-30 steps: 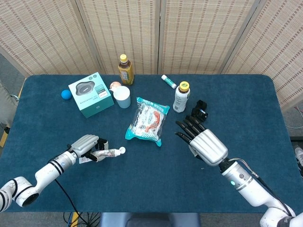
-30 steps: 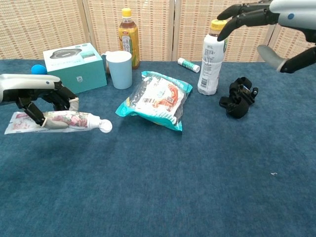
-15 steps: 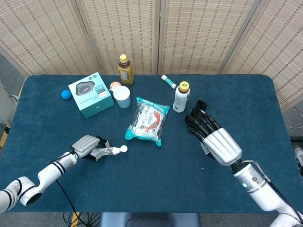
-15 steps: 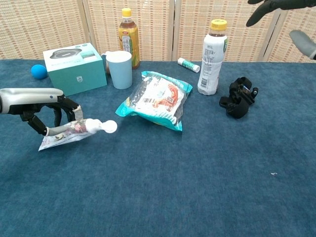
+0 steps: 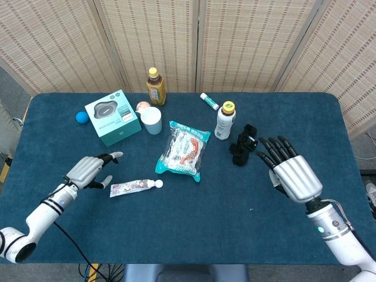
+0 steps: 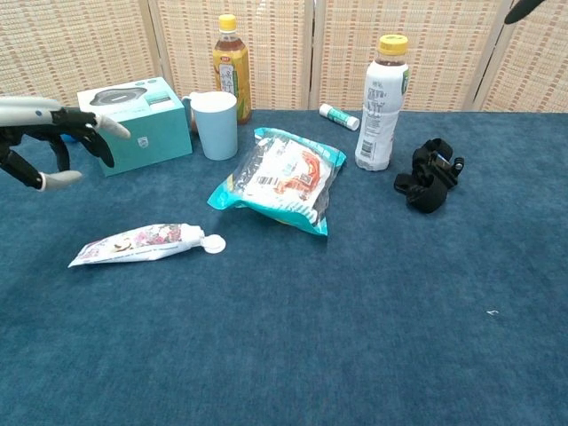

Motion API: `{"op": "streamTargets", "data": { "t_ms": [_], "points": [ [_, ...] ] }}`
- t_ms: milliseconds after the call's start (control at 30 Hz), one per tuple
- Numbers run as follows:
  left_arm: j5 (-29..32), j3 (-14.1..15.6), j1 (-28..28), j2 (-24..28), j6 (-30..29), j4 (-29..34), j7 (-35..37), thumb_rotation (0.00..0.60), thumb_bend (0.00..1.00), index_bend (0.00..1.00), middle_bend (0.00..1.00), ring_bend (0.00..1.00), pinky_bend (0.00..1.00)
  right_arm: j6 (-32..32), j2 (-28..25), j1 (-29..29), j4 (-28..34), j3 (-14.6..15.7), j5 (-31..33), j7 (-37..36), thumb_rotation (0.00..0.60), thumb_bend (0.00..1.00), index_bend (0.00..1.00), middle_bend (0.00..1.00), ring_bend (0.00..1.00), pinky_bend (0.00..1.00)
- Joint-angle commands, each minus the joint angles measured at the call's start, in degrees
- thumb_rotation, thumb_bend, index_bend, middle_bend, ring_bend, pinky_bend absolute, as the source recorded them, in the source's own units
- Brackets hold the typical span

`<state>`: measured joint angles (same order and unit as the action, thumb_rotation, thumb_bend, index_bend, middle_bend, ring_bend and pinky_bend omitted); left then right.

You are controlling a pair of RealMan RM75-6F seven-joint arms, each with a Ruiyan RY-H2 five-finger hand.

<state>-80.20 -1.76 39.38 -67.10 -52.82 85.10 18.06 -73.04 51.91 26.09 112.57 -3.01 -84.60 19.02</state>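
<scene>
A toothpaste tube (image 5: 136,187) (image 6: 146,242) with a white cap lies flat on the blue table, cap pointing right. My left hand (image 5: 89,170) (image 6: 49,138) hovers open just up and left of it, fingers spread, holding nothing. My right hand (image 5: 292,171) is open too, fingers spread, raised over the right side of the table beside a black clip-like object (image 5: 243,144) (image 6: 430,174). In the chest view only a fingertip of the right hand shows at the top right corner.
A snack bag (image 5: 183,150) (image 6: 282,177) lies mid-table. Behind stand a white bottle with yellow cap (image 5: 224,121) (image 6: 380,103), a light blue mug, a tea bottle (image 5: 155,86) (image 6: 230,67), a teal box (image 5: 113,117) (image 6: 135,121), a blue ball (image 5: 81,117) and a small white tube (image 5: 209,101) (image 6: 341,116).
My left hand let go of the toothpaste tube and lifted away up and left; the tube now lies flat. My right hand drew back to the right and spread.
</scene>
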Motion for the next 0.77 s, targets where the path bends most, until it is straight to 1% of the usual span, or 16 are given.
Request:
{"op": "streamTargets", "data": {
  "t_ms": [33, 133, 300, 367, 500, 633, 767],
  "points": [
    [4.0, -1.3, -6.3, 2.5, -9.7, 3.5, -7.3, 0.6, 0.41, 0.09, 0.26, 0.18, 0.33, -0.9, -1.0, -2.3, -1.0, 0.5, 2.7, -0.9, 0.6, 0.61, 0.2, 0.02, 0.0, 0.0],
    [4.6, -1.1, -10.6, 2.2, -16.8, 4.0, -12.3, 0.6, 0.38, 0.09, 0.25, 0.18, 0.31, -1.6, -1.3, -4.5, -1.9, 1.2, 5.0, -1.4, 0.6, 0.58, 0.14, 0.02, 0.0, 0.0],
    [3.1, -0.1, -17.6, -0.1, -27.7, 2.4, -15.6, 0.6, 0.38, 0.09, 0.25, 0.18, 0.3, -4.6, -0.3, -9.0, -3.9, 2.1, 8.3, -4.1, 0.6, 0.57, 0.1, 0.02, 0.0, 0.0],
    [3.1, 0.8, -19.8, -0.6, -29.5, 1.9, -16.7, 0.6, 0.38, 0.1, 0.24, 0.18, 0.3, -5.8, 0.2, -10.6, -4.7, 2.6, 8.6, -4.4, 0.6, 0.54, 0.08, 0.02, 0.0, 0.0],
    [3.7, 2.3, -24.1, 0.2, -32.1, 3.5, -17.4, 0.6, 0.38, 0.15, 0.24, 0.18, 0.27, -8.9, 2.2, -14.0, -6.2, 3.5, 8.1, -5.6, 0.6, 0.51, 0.05, 0.02, 0.0, 0.0],
    [3.3, 2.6, -27.4, -0.3, -35.5, 4.3, -18.2, 0.6, 0.38, 0.15, 0.23, 0.18, 0.27, -10.3, 3.7, -16.2, -7.5, 4.1, 7.7, -6.3, 0.6, 0.48, 0.05, 0.02, 0.0, 0.0],
    [2.2, 2.9, -29.4, -0.6, -37.4, 5.1, -19.6, 0.6, 0.38, 0.15, 0.23, 0.18, 0.26, -11.1, 4.6, -17.3, -8.1, 4.0, 7.1, -6.6, 0.6, 0.45, 0.05, 0.02, 0.0, 0.0]
  ]
}}
